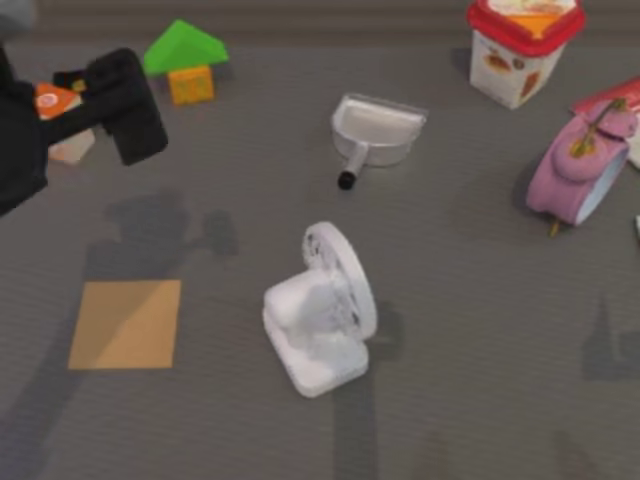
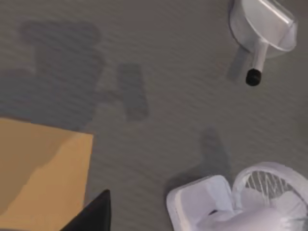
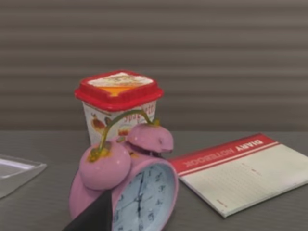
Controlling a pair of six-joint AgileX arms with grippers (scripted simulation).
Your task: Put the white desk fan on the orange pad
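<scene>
The white desk fan (image 1: 322, 312) stands upright on its base on the grey table (image 1: 470, 400), a little below the middle of the top view, its round grilled head turned toward the right. No gripper touches it. To its left, apart from it, lies the orange pad (image 1: 126, 324), flat and bare, near the table's left side. The left wrist view shows the same pair: the fan (image 2: 226, 204) and the pad (image 2: 38, 168) with open table between them.

Beyond the fan, toward the far edge, a white scoop (image 1: 372, 135) lies with its black-tipped handle pointing toward the fan. Right of it sit a pink alarm clock (image 1: 580, 165), standing upright, a red-lidded tub (image 1: 520, 45) and a notebook (image 3: 240, 168) with a red band. At the far left are a green-roofed toy block (image 1: 187, 62) and a small orange-topped white box (image 1: 60, 115).

The left gripper (image 1: 115, 105) hangs above the far left corner, well away from fan and pad; whether its fingers are spread or closed cannot be told. The right gripper is out of the top view; its wrist camera faces the clock (image 3: 125, 183) and tub (image 3: 118, 103).
</scene>
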